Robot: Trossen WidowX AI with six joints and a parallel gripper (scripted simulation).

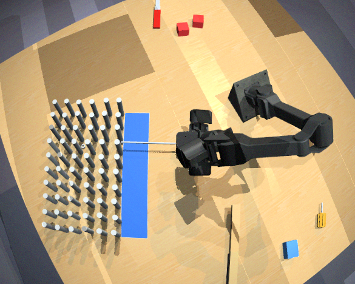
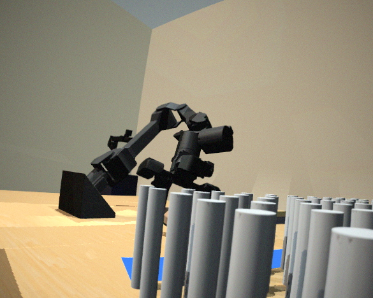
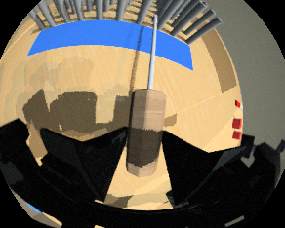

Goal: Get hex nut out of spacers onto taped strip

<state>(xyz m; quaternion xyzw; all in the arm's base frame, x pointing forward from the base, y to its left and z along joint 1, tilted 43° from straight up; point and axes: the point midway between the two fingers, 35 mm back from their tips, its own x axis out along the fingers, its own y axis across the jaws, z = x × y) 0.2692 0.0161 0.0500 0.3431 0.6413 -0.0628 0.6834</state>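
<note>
The small hex nut [image 1: 82, 145] lies deep among the upright metal spacers [image 1: 91, 101] [image 2: 208, 243], between the third and fourth columns from the left in the overhead view. The blue taped strip [image 1: 135, 198] [image 2: 276, 258] [image 3: 88, 35] lies in front of the spacers. My gripper [image 3: 144, 133] is shut on the wooden handle [image 3: 147, 109] of a tool with a thin metal rod [image 1: 159, 142] [image 3: 152, 56]. The rod reaches across above the strip, its tip beside a front-column spacer; whether they touch cannot be told. In the overhead view the arm hides the fingers.
A red-handled tool [image 1: 155, 19] and two red cubes [image 1: 182, 29] [image 1: 198, 20] are at the top of the overhead view. A long bar [image 1: 234, 260] lies at the bottom. A small yellow-handled tool [image 1: 321, 219] and a blue block [image 1: 290, 249] lie at lower right.
</note>
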